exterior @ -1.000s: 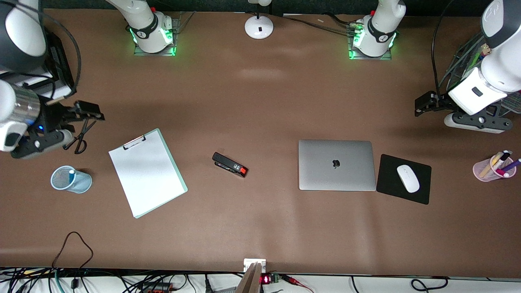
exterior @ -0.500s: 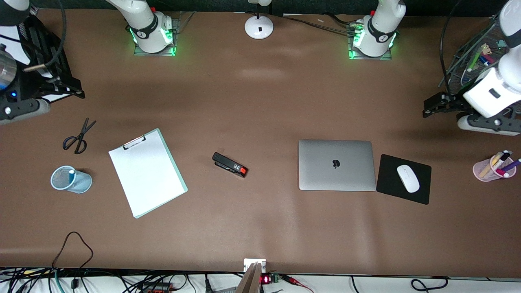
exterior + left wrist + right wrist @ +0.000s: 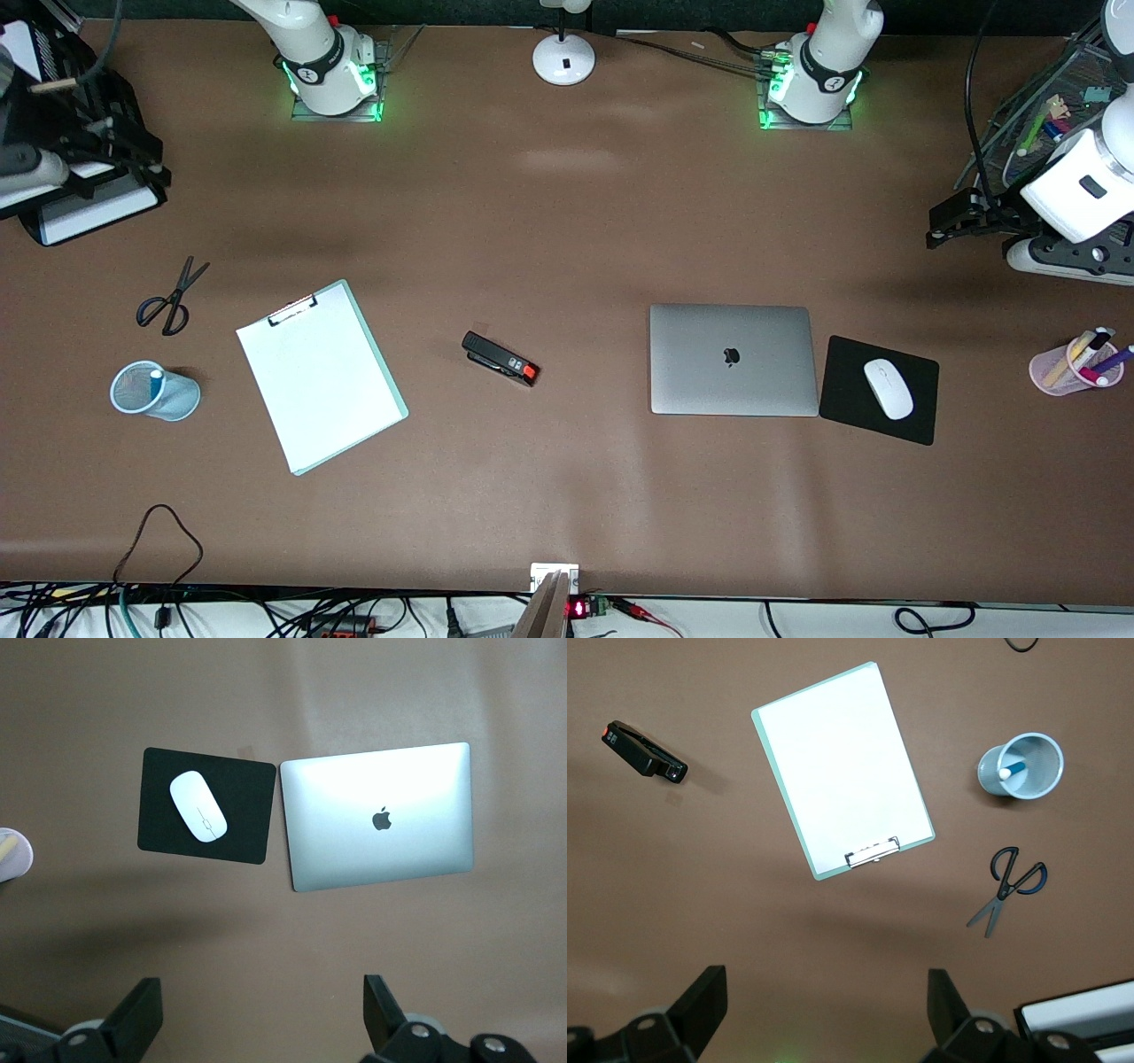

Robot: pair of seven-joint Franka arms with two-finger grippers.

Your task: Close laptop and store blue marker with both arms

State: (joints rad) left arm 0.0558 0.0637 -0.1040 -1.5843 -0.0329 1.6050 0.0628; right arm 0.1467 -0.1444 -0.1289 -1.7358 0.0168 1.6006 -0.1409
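Observation:
The silver-grey laptop (image 3: 733,359) lies closed on the table, apple logo up; it also shows in the left wrist view (image 3: 379,815). The blue marker (image 3: 156,377) stands in a pale blue mesh cup (image 3: 151,394) at the right arm's end, also seen in the right wrist view (image 3: 1010,772). My left gripper (image 3: 950,217) is open and empty, high over the left arm's end; its fingers (image 3: 133,1019) frame bare table. My right gripper (image 3: 133,164) is open and empty, high over the right arm's end; its fingers (image 3: 700,1005) also frame bare table.
A black mouse pad (image 3: 917,416) with a white mouse (image 3: 889,388) lies beside the laptop. A pink pen cup (image 3: 1067,368), a clipboard (image 3: 319,377), a stapler (image 3: 500,358), scissors (image 3: 170,297), a lamp base (image 3: 563,58) and a wire rack (image 3: 1019,124) are on the table.
Both grippers have risen and drawn back toward the table's ends and the bases. The right gripper has left the spot over the scissors. The laptop and marker have not moved.

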